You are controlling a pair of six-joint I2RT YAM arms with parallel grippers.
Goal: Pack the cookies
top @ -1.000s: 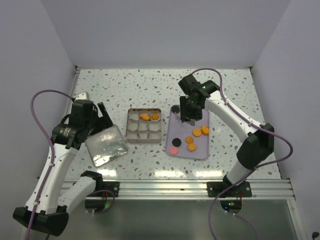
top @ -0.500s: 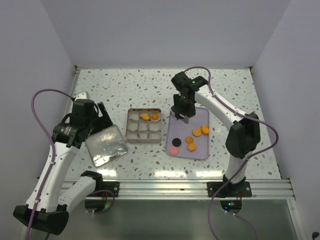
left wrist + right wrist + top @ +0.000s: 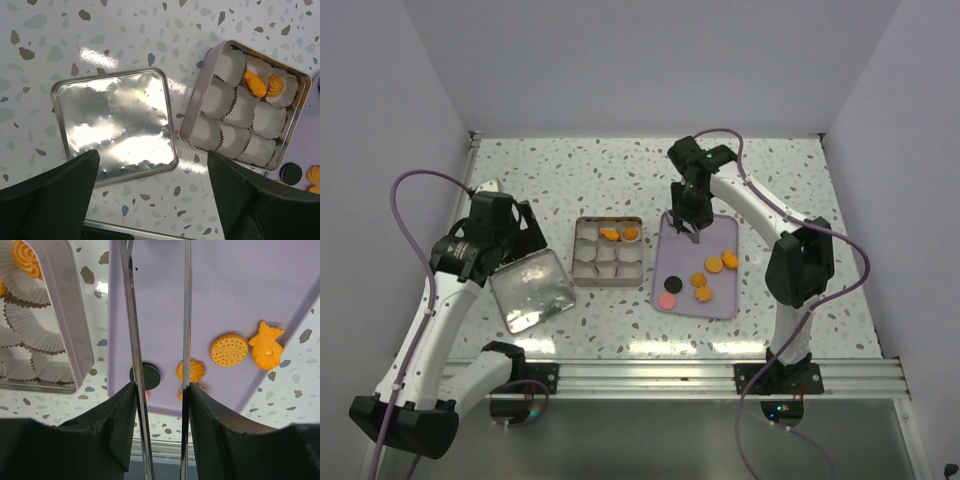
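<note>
Bare bench surrounds the tin [image 3: 202, 90], with the lid [image 3: 530, 290] at its left and the lilac tray [image 3: 718, 298] at its right. Two orange cookies [image 3: 255, 82] sit in the tin's back paper cups [image 3: 235, 107], and six more lie on the tray. The left hand [image 3: 527, 232] gapes empty by the lid; the right hand [image 3: 687, 232] has shifted to the tray's back left corner, fingers partly apart, and I cannot tell whether it holds anything.

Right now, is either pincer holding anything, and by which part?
The left pincer is open, empty. The right pincer hangs over the purple tray; its tips are partly apart, but whether it holds anything cannot be told.
</note>
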